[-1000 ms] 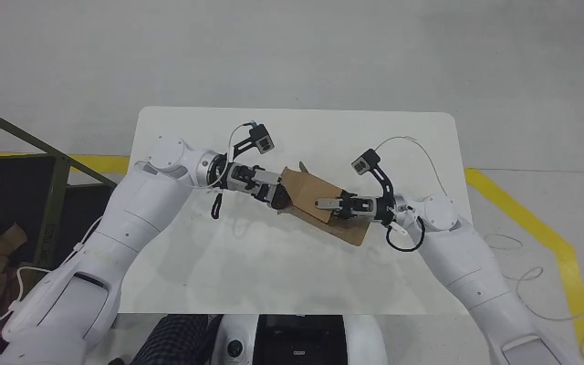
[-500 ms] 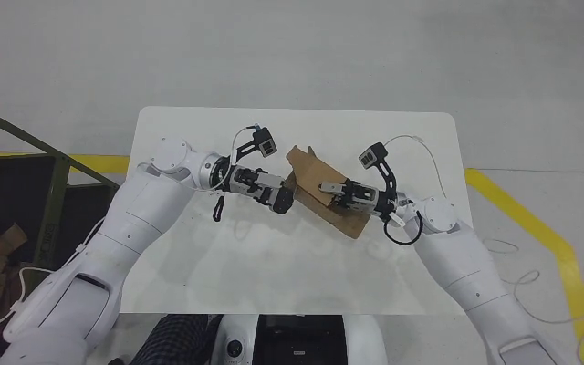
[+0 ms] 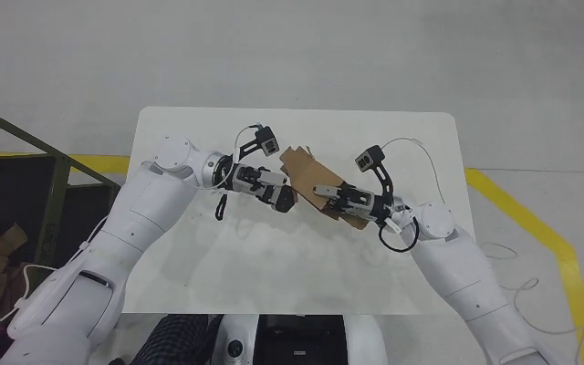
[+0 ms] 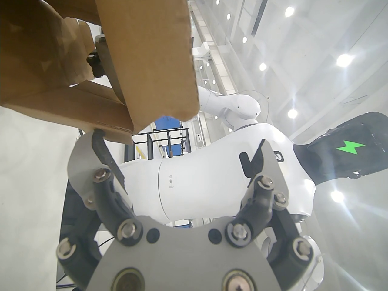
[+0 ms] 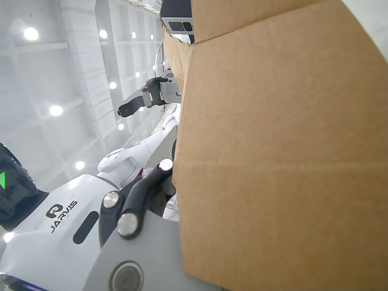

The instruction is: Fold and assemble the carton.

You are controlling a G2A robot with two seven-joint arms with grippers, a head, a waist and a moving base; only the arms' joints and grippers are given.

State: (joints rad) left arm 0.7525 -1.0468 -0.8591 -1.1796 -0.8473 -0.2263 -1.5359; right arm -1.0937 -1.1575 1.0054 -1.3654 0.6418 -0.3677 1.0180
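Carton (image 3: 306, 170) in right tool (image 3: 325, 192), left tool (image 4: 179, 139) spread at its edge.

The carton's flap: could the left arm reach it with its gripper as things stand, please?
Probably yes: the left gripper is open just short of the flap of the carton, one fingertip near its edge, and nothing stands between them.

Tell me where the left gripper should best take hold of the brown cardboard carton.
Probably the loose flap ahead of the open left gripper, on the end of the brown cardboard carton facing that arm. Come from that arm's side, edge-on: the flap is a thin panel the fingers could straddle.
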